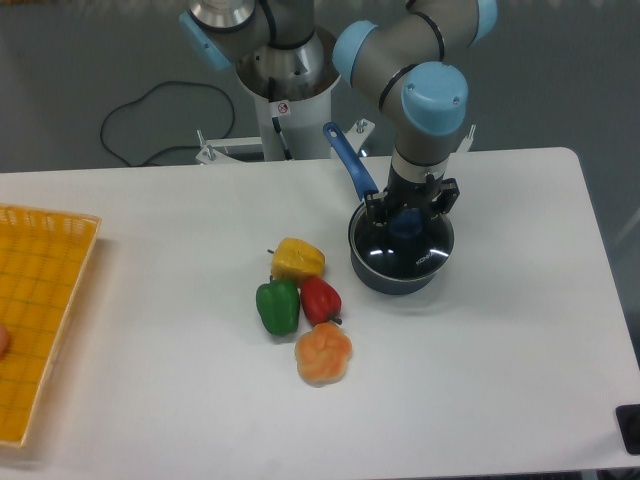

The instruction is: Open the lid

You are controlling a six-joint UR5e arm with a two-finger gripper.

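The lid (pixel 402 248), clear glass with a metal rim, sits flat on a dark saucepan (pixel 400 270) toward the far edge of the white table (pixel 500 350), right of centre. The gripper (pixel 409 213) points straight down over it, its dark fingers (pixel 373 210) standing on either side of the blue knob (pixel 406 222) at the lid's middle; whether they pinch the knob or only bracket it cannot be told from this view. The saucepan's long blue handle (pixel 349 160) angles away toward the far edge and the arm's base. Just left of the saucepan lies a cluster of four peppers, touching or nearly so: a yellow pepper (pixel 297 258) nearest the far edge, a green pepper (pixel 277 305) and a red pepper (pixel 320 299) side by side in front of it, and an orange pepper (pixel 323 353) nearest the front edge. A yellow basket (pixel 40 300) rests at the left edge, partly out of frame. A black cable (pixel 150 120) loops on the floor beyond the table.
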